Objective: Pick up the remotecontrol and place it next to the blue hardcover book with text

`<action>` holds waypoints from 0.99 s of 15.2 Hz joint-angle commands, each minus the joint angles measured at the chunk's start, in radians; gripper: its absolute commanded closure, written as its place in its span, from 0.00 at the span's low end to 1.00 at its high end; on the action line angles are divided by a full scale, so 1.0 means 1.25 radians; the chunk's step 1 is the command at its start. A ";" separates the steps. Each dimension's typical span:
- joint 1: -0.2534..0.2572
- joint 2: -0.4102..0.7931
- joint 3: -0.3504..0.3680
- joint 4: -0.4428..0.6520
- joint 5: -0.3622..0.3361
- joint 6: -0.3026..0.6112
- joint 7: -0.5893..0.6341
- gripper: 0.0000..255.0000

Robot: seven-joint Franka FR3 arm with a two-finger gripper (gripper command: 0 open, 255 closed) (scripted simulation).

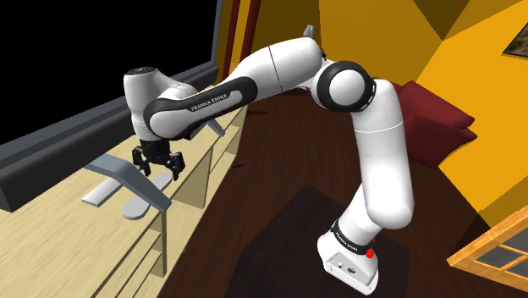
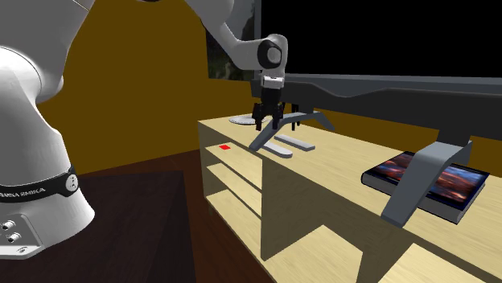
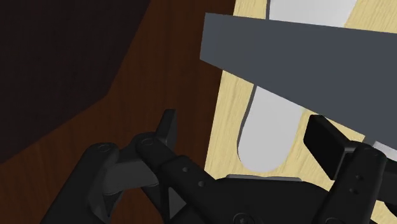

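The shoulder view looks down from beside the dark box stand [image 1: 351, 261] at the long pale wooden cabinet [image 1: 51, 245]. The second exterior view sits low by the stand, facing the same cabinet. The wrist view hangs close above its edge.

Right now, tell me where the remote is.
The remote lies on the wooden cabinet top, crossing under the TV's grey foot, just below the open tool; the book is further to the second exterior view's right.
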 commanded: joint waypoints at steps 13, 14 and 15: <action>0.006 0.120 -0.027 -0.002 -0.066 0.223 0.016 0.00; 0.006 0.124 -0.028 0.006 -0.066 0.219 0.015 1.00; 0.005 0.122 -0.028 0.003 -0.066 0.221 0.014 1.00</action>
